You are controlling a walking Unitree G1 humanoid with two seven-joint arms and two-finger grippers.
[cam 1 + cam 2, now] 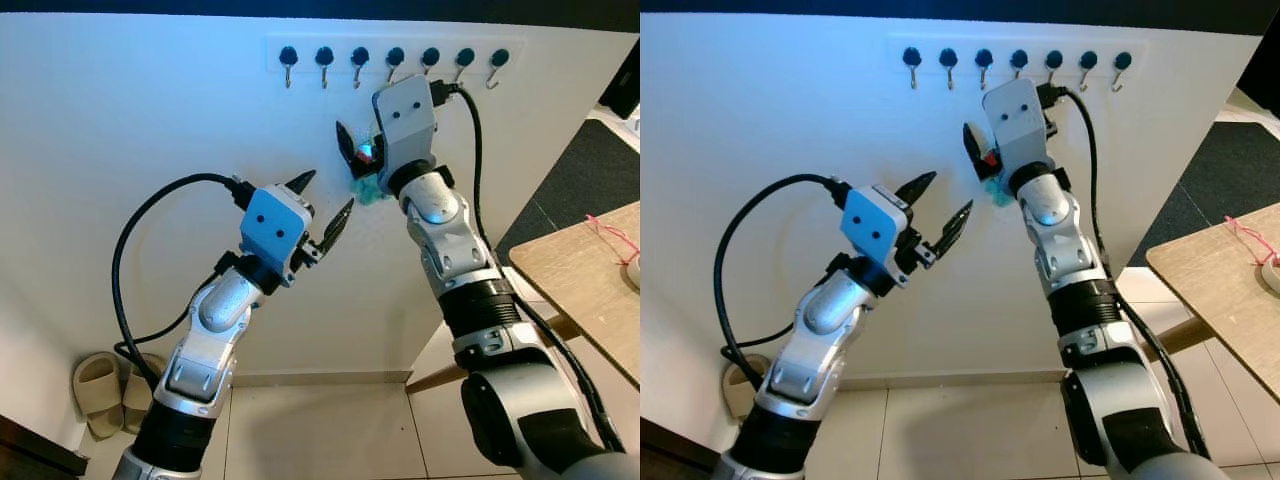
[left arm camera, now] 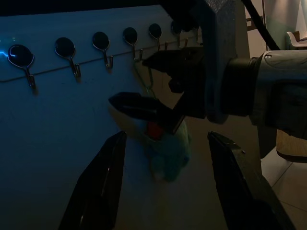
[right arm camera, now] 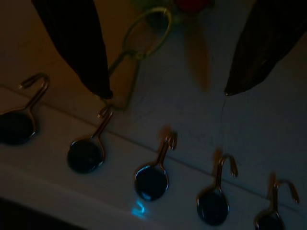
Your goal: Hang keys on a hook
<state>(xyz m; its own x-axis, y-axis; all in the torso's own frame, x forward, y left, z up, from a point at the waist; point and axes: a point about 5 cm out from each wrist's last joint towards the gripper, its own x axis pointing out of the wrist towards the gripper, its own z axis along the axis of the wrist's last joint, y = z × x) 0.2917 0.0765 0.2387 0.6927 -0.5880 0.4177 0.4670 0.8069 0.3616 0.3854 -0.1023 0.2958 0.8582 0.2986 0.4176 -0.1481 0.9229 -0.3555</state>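
Right gripper raised against the white wall, just below a rail carrying 7 hooks. Fingers apart in the right wrist view, with the keys between them: 1 metal ring, a red bit and a blue-green plush toy. Whether the fingers actually press the keys, cannot tell. Ring close beside the tip of 1 finger, its loop hanging on the nearest hook; touching the finger or not, cannot tell. Plush toy hanging just under this gripper, against the wall.

Left gripper held lower and to the left of the right one, near it but apart, 2 fingers spread and holding nothing, pointing toward the keys.

Further right of the right arm, 1 wooden table with a pink cord on it. Down beside the left arm, 1 pair of beige slippers on the tiled floor.
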